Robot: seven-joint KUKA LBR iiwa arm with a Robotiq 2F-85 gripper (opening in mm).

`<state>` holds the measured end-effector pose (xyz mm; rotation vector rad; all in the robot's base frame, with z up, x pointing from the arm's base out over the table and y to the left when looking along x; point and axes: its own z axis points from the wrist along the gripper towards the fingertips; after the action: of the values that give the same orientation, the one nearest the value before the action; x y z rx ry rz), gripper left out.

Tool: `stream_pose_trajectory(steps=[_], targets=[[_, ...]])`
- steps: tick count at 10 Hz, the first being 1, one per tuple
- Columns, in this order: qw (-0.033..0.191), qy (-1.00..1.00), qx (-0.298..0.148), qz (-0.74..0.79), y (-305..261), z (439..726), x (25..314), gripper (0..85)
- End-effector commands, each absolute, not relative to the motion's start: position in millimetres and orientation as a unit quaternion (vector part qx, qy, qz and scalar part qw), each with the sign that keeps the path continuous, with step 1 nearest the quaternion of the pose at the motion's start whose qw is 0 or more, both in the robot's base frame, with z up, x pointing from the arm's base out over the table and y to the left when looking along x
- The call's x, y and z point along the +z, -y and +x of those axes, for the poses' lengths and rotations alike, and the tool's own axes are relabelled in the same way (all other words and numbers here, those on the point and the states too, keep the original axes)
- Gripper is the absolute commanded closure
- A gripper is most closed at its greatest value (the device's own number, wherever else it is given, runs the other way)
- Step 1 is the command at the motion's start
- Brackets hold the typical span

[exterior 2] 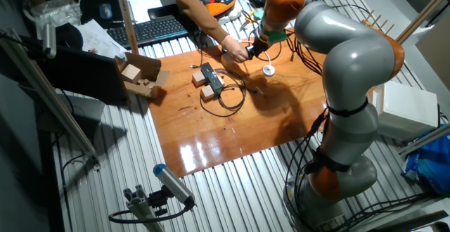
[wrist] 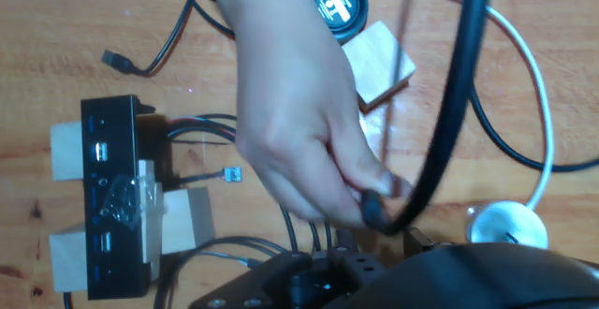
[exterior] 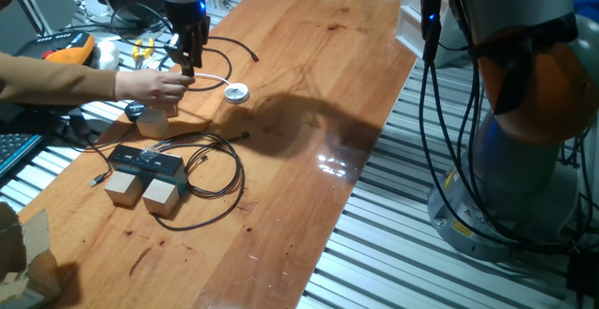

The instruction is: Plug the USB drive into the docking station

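The docking station (exterior: 145, 164) is a flat black box that stands against pale wooden cubes, with thin black cables plugged in. It also shows in the other fixed view (exterior 2: 211, 77) and at the left of the hand view (wrist: 117, 197). My gripper (exterior: 188, 64) hangs above the table, behind the dock and well away from it. A person's hand (exterior: 157, 85) reaches in and touches its fingertips. In the hand view that hand (wrist: 299, 131) pinches a small black object (wrist: 374, 208), possibly the USB drive. The hand hides my fingertips.
Another wooden cube (exterior: 154, 122) stands between my gripper and the dock. A white round puck (exterior: 237, 92) with a white cable lies to the right. Loose black cables (exterior: 220, 173) loop beside the dock. A black disc (wrist: 337, 5) lies near the cube. The person's sleeve (exterior: 56, 75) crosses the left edge.
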<state>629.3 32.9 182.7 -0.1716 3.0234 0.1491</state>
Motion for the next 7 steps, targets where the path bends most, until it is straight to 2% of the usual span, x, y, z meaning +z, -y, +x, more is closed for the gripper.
stream_pose_trajectory(steps=[1, 7], targets=[[0.056, -0.995, 0.050, -0.059, -32.9, 629.5, 182.8, 51.0], [0.061, -0.995, 0.046, -0.062, -33.5, 629.4, 182.8, 51.0]])
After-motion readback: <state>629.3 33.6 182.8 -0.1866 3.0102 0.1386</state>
